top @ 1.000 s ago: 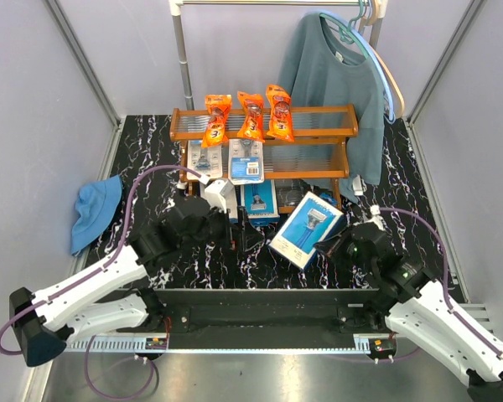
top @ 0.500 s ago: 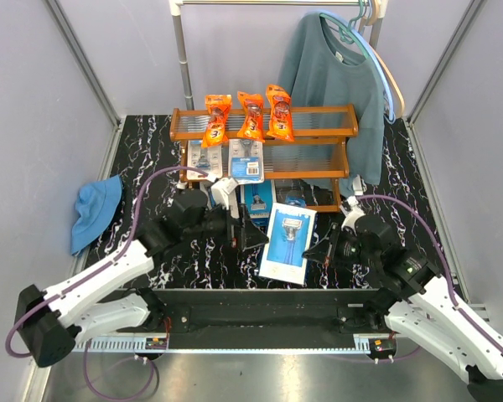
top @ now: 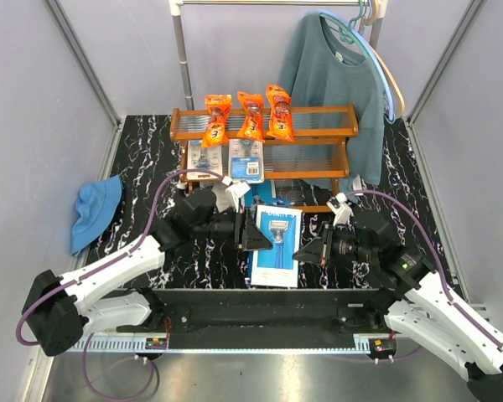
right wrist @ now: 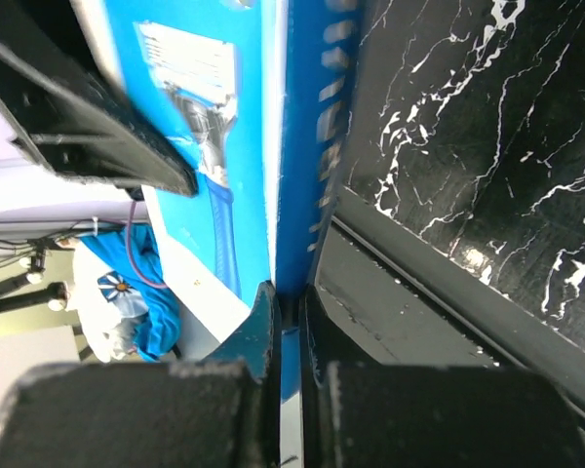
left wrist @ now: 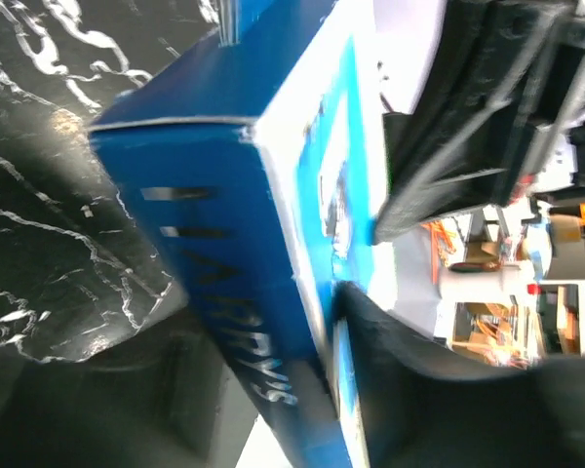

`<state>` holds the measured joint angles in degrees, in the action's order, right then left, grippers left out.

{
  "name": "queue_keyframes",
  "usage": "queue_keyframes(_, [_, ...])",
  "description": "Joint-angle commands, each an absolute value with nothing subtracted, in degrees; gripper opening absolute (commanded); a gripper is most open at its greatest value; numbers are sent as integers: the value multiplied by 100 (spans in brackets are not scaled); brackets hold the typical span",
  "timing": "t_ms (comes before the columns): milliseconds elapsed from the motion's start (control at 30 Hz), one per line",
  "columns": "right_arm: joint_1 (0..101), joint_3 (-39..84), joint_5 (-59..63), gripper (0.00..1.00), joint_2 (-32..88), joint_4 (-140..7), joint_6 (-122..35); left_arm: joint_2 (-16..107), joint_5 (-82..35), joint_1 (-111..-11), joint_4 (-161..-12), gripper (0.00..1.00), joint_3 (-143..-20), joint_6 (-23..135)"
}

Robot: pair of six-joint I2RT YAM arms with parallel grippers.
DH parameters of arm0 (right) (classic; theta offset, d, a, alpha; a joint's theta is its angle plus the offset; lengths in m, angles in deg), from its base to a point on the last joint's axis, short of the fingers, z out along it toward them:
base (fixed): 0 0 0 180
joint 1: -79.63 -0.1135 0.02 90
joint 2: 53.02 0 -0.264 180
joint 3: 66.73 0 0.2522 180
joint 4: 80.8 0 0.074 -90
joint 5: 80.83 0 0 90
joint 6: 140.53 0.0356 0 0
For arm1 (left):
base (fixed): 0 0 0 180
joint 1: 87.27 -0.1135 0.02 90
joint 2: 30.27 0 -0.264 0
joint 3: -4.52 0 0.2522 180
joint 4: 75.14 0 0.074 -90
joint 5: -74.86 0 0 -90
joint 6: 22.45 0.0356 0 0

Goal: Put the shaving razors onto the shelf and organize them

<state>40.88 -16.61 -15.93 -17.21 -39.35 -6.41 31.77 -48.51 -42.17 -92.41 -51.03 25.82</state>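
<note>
One flat blue cardboard razor box (top: 276,245), face up, long axis pointing at the shelf (top: 310,173); right gripper (top: 306,254) pinches its edge, left gripper (top: 250,237) straddles it, grip unclear.

A blue razor box (right wrist: 214,146) is clamped edge-on by the right gripper (right wrist: 291,310). Its printed face is crossed by a dark shape (right wrist: 88,127), perhaps another gripper.
</note>
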Motion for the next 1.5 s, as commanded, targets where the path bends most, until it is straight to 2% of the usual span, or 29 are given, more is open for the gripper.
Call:
queue_keyframes(0, [4060,-1605,-1904,3,-1787,-4454,-737,3099,-5039,-4245,-8917,29,-5047,2633])
queue_keyframes(133, [4060,-1605,-1641,17,-1883,-4384,-641,3046,-5004,-4245,-8908,21,-5038,2616])
queue_keyframes(167, [4060,-1614,-1501,34,-1910,-4348,-623,3046,-4986,-4245,-8917,21,-5047,2607])
queue_keyframes(233, [4060,-1623,-1264,48,-2058,-4287,-466,3011,-4907,-4245,-8908,20,-5064,2572])
queue_keyframes(267, [4060,-1640,-975,59,-2146,-4182,-361,2993,-4881,-4254,-8908,20,-5082,2563])
queue_keyframes(333, [4060,-1780,-806,69,-2470,-4181,-88,2976,-4767,-4254,-8908,20,-5125,2519])
queue_keyframes(367, [4060,-1920,-622,78,-2612,-4146,96,2976,-4627,-4262,-8960,20,-5161,2510])
queue_keyframes(467, [4052,-2236,-384,89,-3218,-4155,369,2976,-4503,-4297,-8917,20,-5231,2396])
queue_keyframes(567, [4060,-2518,-348,94,-3702,-4146,562,2967,-4520,-4376,-8505,19,-5170,2089])
queue_keyframes(733, [4060,-2896,-584,95,-4054,-4286,765,2949,-4792,-4526,-7312,19,-4950,1351])
queue_keyframes(867, [4060,-3116,-664,93,-4169,-4480,888,3028,-4898,-4552,-6904,19,-4906,1034])
queue_keyframes(1167, [4060,-3705,-1068,81,-4055,-6131,1275,3204,-5109,-4552,-6131,19,-4687,559])
queue_keyframes(1233, [4060,-3732,-1130,76,-3941,-6333,1284,3195,-5083,-4553,-6034,19,-4625,515])
queue_keyframes(1367, [4060,-3688,-1385,55,-3642,-6536,1258,3221,-5021,-4544,-5876,19,-4563,427])
queue_keyframes(1467, [4060,-3671,-1412,45,-3623,-6607,1258,3292,-5038,-4553,-5771,20,-4528,349])
